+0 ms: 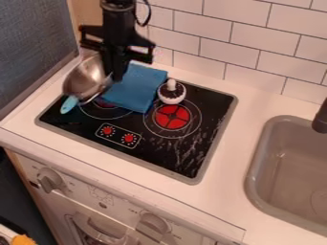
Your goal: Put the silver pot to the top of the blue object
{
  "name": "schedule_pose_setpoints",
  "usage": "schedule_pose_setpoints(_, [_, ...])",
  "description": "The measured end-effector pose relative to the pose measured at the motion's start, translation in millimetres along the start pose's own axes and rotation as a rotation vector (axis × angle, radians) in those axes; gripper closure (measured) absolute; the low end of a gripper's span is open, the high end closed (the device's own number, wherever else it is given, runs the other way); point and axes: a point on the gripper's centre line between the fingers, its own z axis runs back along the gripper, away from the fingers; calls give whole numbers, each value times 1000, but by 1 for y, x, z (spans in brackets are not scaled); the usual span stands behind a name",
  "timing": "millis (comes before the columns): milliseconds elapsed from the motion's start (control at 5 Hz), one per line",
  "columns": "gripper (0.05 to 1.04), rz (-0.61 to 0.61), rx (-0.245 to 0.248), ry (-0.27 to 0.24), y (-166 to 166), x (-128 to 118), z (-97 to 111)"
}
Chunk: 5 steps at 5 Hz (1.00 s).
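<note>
Shiny smooth metal pot [83, 77], matt blue cloth [135, 88], glossy black stovetop [159, 152], smooth white tiles [246, 40].

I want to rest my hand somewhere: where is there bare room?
The counter between stovetop and sink is bare, as is the stovetop's streaked front-right part. The back is crowded: silver pot, blue cloth, end effector, knobbed thing.

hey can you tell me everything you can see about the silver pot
The silver pot is a rounded, shiny vessel that looks like metal, with something light blue at its lower left in the view. It appears tilted, at the back left corner of the black cooktop, left of the folded blue cloth. The gripper is right at its right-hand edge; whether it grips the pot, I can't tell.
</note>
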Motion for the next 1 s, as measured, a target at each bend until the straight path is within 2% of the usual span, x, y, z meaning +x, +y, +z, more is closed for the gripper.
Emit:
schedule_pose_setpoints(200, [1013,20,-14,45,-4,29,-25])
schedule_pose_setpoints(400, [1014,20,-38,46,-10,44,-31])
schedule_pose_setpoints(600, [1014,-27,-34,19,-28,54,-29])
schedule_pose_setpoints(800, [985,-45,-35,15,-34,55,-27])
schedule_pose_setpoints(1000, [815,-44,-38,17,-35,54,-27])
